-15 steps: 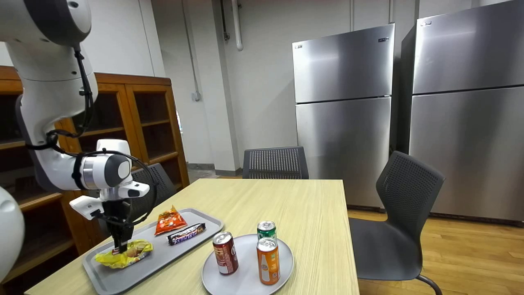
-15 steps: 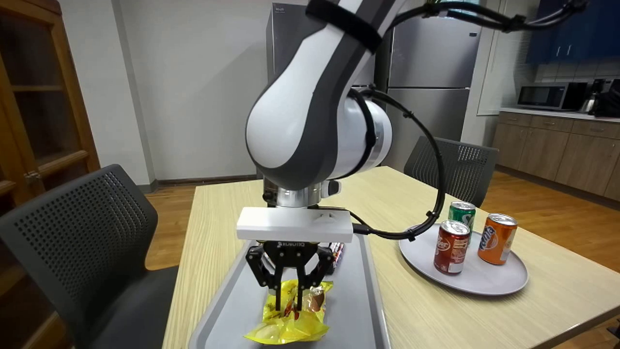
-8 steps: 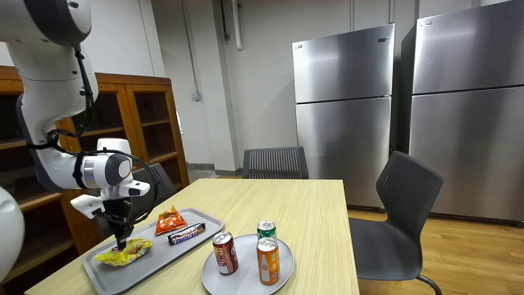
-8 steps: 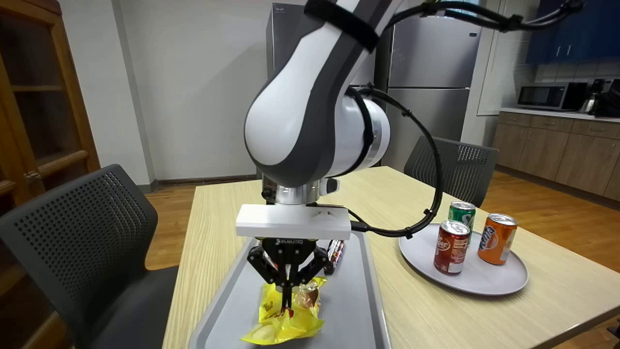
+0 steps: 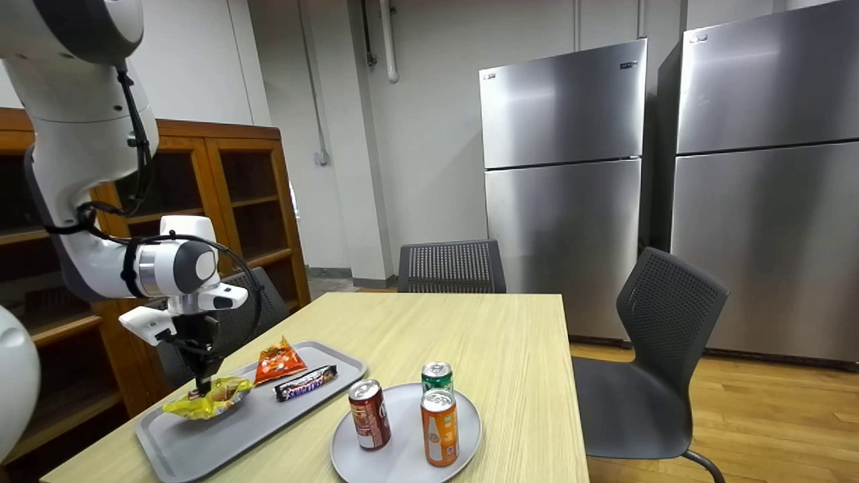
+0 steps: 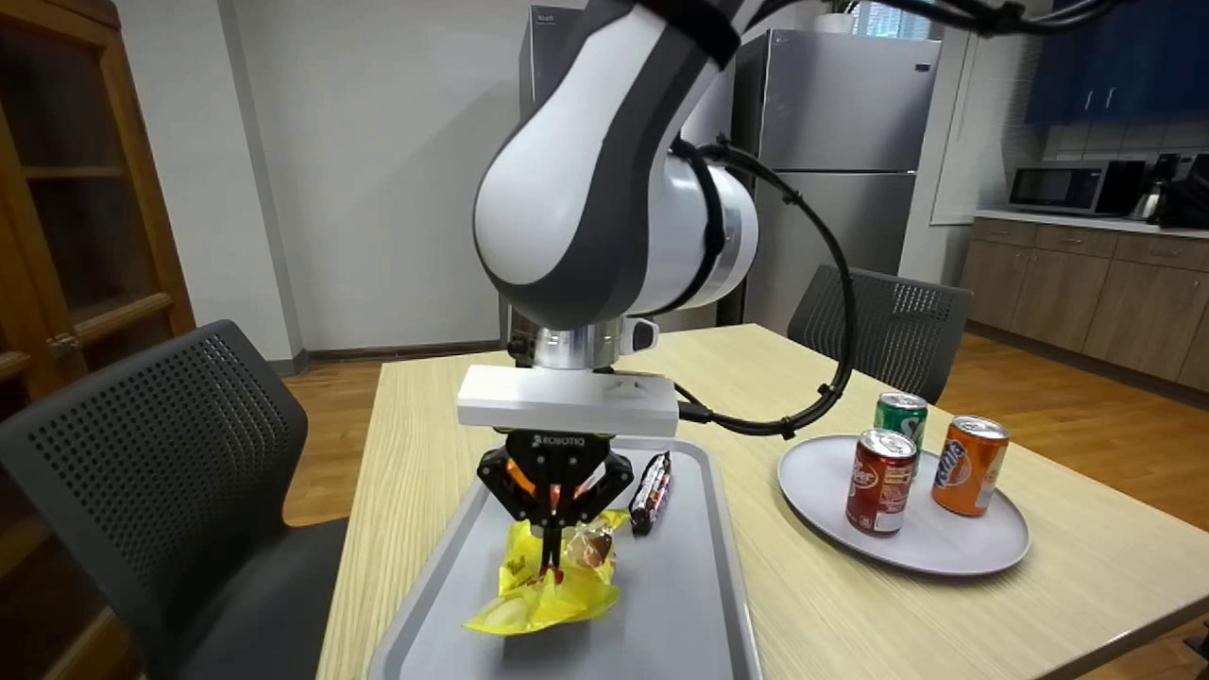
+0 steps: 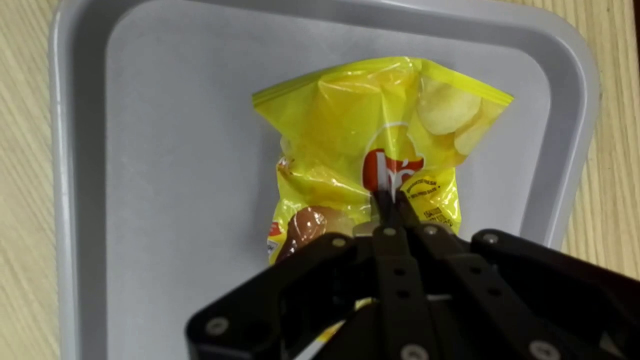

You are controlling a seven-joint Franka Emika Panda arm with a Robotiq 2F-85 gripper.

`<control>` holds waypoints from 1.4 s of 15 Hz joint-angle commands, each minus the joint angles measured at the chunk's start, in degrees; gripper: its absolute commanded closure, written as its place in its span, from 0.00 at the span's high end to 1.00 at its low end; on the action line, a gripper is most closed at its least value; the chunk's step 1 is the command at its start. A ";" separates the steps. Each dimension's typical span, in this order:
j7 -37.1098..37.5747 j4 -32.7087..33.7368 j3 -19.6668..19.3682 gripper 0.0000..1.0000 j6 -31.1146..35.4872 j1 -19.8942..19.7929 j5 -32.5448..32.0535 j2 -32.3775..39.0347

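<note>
Yellow and crinkly, the chip bag (image 6: 569, 597) hangs over the near end of the gray tray (image 6: 675, 586), left of 3 cans (image 6: 881, 486). The gripper (image 6: 551, 569) pinches the bag's middle, jaws closed; I'd lift slowly, since slick film could slip.

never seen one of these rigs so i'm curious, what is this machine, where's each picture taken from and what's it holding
It's a robot arm with a two-fingered gripper. Two pictures are taken from outside the robot, from different places; the close-up is taken from its wrist. The gripper is pinched shut on a yellow chip bag, over a grey tray. An orange snack bag and a chocolate bar lie there too. Nearby, a plate holds a red can, a green can and an orange can.
</note>
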 commanded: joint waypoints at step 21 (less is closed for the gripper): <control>2.89 -15.55 -4.54 0.00 -2.62 -1.76 0.00 -18.77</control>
